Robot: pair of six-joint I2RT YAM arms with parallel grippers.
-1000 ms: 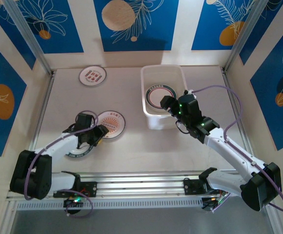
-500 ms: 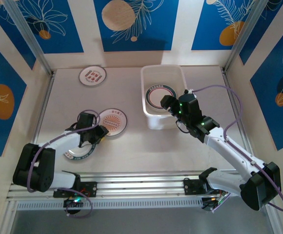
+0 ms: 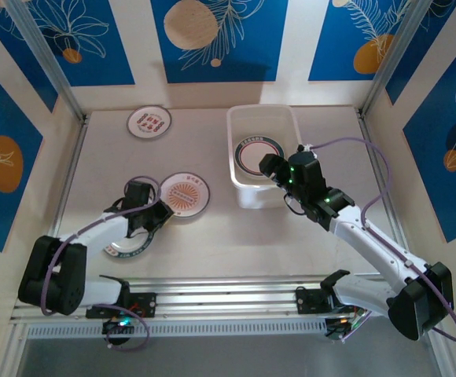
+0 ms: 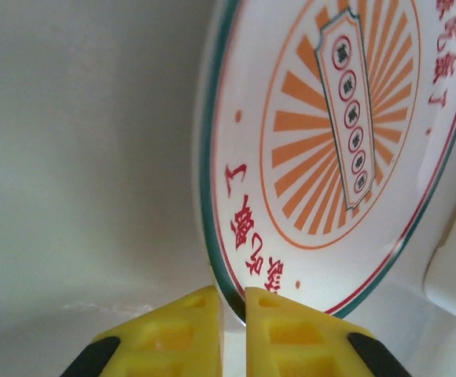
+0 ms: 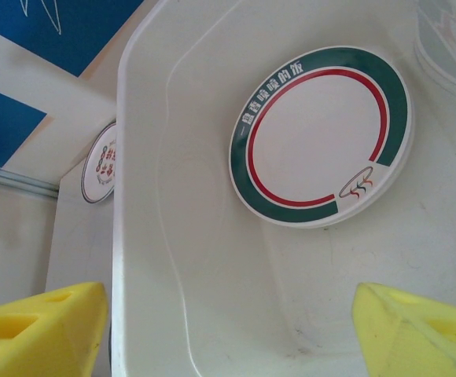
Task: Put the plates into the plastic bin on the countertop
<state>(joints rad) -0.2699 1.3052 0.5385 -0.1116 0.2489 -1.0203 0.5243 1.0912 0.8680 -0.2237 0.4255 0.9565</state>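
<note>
Since a second ago, the orange sunburst plate has shifted a little away from the left arm's base and toward the right claw's side, uncovering more of the plate beneath the arm. Around both claws the pale desk spreads, and its near edge is in plain view between the arm bases. The plastic bin lies ahead of the right claw, which hangs over its near end with fingers spread wide and released, blocking the bin's near right corner in the top view. Inside, just beyond that claw, a green-and-red ringed plate rests on the bin floor. White Chinese characters run along its green band and a small wavy mark sits near its edge, both too small to read surely. The sunburst plate extends beyond the left claw, which is clenched on its near rim. The wrist view shows the yellow pads pinching the edge, with the plate cut off at top and right. Red characters circle its rim and a narrow central label carries more, but none of it is legible. A green-rimmed plate lies behind and below the left claw, largely covered by the arm. Well beyond the left claw, a red-patterned plate sits near the far wall, its print too fine to make out.
</note>
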